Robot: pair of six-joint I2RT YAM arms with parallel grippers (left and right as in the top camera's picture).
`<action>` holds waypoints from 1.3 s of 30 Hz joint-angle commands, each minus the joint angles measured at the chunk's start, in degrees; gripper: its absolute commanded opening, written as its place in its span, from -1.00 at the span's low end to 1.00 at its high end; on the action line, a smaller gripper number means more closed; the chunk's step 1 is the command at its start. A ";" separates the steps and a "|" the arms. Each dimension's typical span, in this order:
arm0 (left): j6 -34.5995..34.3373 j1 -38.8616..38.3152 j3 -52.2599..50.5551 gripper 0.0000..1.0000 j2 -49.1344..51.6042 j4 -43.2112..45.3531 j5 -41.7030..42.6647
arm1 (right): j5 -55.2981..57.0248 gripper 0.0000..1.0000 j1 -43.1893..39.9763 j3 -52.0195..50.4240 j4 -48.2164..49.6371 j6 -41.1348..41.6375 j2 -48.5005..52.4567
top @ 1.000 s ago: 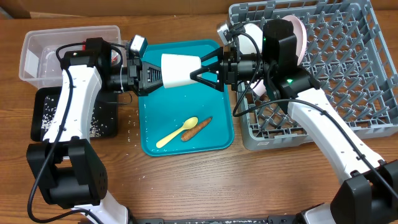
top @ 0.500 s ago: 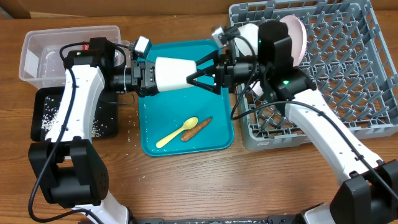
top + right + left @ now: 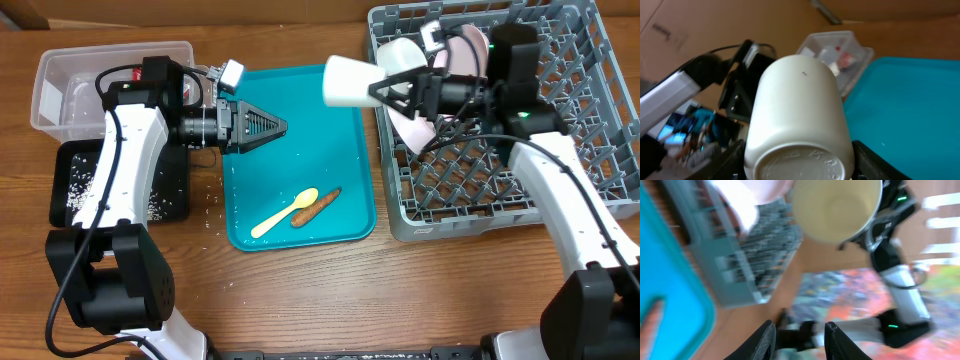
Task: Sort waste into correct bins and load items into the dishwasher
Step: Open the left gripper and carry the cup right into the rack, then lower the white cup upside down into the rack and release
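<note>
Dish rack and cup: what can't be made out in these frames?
Overhead: the right gripper and right arm cover part of the white dishes in the dish rack; their count is unclear.
Right wrist: the white cup fills the middle of the frame, hiding part of the right gripper.
Left wrist: motion blur smears rack and teal tray; the left gripper's opening is unclear.
Overhead: the left arm hides part of the clear tub.

Left claw point(image 3: 280, 127) parted, empty, pointing rightward; right claw point(image 3: 378, 90) clamps the cup point(image 3: 346, 81).
</note>
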 commanded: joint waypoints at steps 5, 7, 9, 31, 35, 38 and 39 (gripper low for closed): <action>-4.57 -1.11 1.07 -0.24 0.09 6.08 -36.68 | 22.08 -0.24 -2.62 2.84 -20.74 -5.75 -4.48; -7.43 -1.88 1.07 -0.24 0.13 8.15 -44.81 | 29.99 -0.25 -2.23 4.63 -27.63 -5.97 -5.66; -9.42 -2.75 1.07 -0.20 0.20 9.88 -50.03 | 38.66 -0.25 -1.16 6.75 -34.60 -5.97 -6.84; -12.85 -9.44 -1.38 -0.16 0.57 15.19 -62.34 | 71.04 -0.25 10.10 5.31 -57.53 6.45 -4.11; -12.85 -9.44 -2.08 -0.14 0.57 15.08 -63.28 | 67.49 -0.26 10.97 3.06 -55.82 6.43 -2.69; -12.85 -9.44 -2.21 -0.14 0.57 15.02 -63.28 | 67.34 -0.26 11.96 2.82 -55.43 6.45 -2.58; -12.85 -9.44 -2.21 -0.15 0.57 15.04 -63.28 | 67.36 -0.26 12.26 2.84 -55.36 6.45 -2.58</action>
